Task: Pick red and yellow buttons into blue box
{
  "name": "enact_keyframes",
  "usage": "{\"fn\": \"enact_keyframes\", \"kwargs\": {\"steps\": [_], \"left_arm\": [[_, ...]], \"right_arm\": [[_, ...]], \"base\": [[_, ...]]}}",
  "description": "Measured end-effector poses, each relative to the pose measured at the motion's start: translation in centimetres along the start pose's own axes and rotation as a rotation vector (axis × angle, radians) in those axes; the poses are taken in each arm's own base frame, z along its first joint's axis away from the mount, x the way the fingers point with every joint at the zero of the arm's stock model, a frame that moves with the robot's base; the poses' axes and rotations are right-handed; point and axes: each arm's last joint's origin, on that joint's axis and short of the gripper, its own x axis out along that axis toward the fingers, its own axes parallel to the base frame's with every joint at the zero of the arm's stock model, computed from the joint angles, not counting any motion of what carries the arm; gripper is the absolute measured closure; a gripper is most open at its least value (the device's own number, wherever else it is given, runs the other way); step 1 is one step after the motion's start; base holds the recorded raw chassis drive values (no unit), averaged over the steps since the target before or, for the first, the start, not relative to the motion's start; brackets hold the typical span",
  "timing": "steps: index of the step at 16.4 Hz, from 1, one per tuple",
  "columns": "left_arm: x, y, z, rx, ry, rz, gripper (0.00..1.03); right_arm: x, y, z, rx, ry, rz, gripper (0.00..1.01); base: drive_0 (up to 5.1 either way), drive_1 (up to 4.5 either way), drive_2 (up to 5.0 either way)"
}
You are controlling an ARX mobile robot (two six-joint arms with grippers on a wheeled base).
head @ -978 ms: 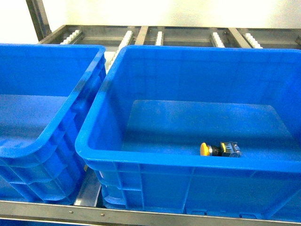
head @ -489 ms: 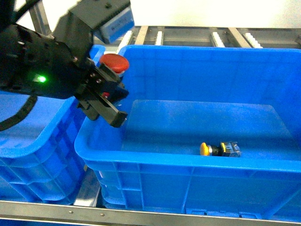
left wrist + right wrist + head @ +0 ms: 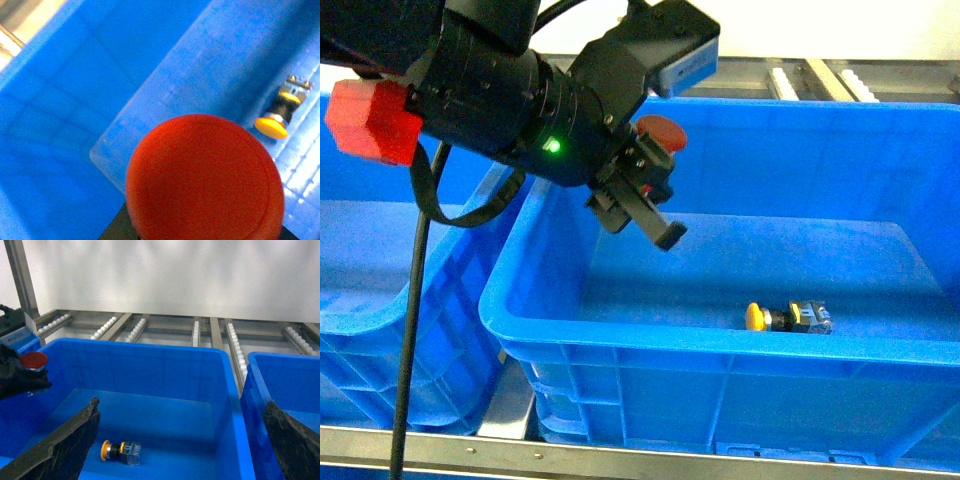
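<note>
Left gripper clamped on red button, over blue box; yellow button lies below-right on box floor. Right gripper fingers spread, empty.

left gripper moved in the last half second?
Yes. The left gripper, shut on the red button, has moved rightward from over the blue box's left rim to above its interior.

Steel roller rack w/ white rollers carries blue box & scoop-front blue bin, side by side.
</note>
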Motion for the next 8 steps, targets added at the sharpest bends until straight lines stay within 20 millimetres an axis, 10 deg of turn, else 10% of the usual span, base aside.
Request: {"fn": "enact_keyframes", "kwargs": {"steps": [8], "left_arm": [[2.0,-0.4,-0.3,-0.158,-0.029,-0.021,0.65]], "right_arm": [[0.0,0.0,0.0,0.000,0.001,0.000,0.03]], "base": [[0.0,0.00,0.0]]}}
